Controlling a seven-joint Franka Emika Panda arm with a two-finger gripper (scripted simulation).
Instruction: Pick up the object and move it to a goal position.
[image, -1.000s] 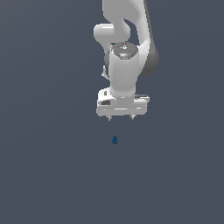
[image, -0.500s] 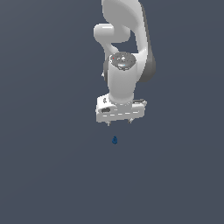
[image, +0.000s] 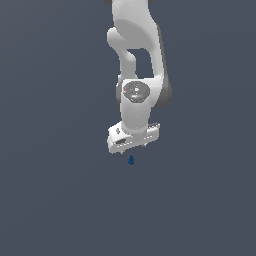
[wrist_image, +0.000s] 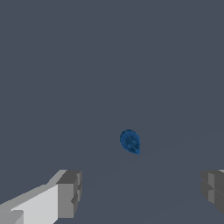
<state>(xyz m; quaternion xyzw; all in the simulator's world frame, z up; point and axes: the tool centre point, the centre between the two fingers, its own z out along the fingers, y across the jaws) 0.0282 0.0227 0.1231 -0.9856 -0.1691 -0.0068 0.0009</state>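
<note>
Wrist view, from one side across: one grey fingertip (wrist_image: 69, 193), the object (wrist_image: 130, 141) lying alone on the dark desk (wrist_image: 52, 65), then the other fingertip, the jaws spread wide with nothing between them. In the exterior view the tool (image: 134, 147) hangs just above the object (image: 131, 160), apart from it. The tiny blue lump is judged light and rigid, prone to roll or squirt out; pinching across its narrower width, centred between the pads, seems safest.

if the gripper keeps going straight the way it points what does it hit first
Probably the blue object, which lies just ahead of the gripper. In the wrist view it sits between the open jaws, so they may pass on either side and meet the floor first; depth is unclear.
</note>
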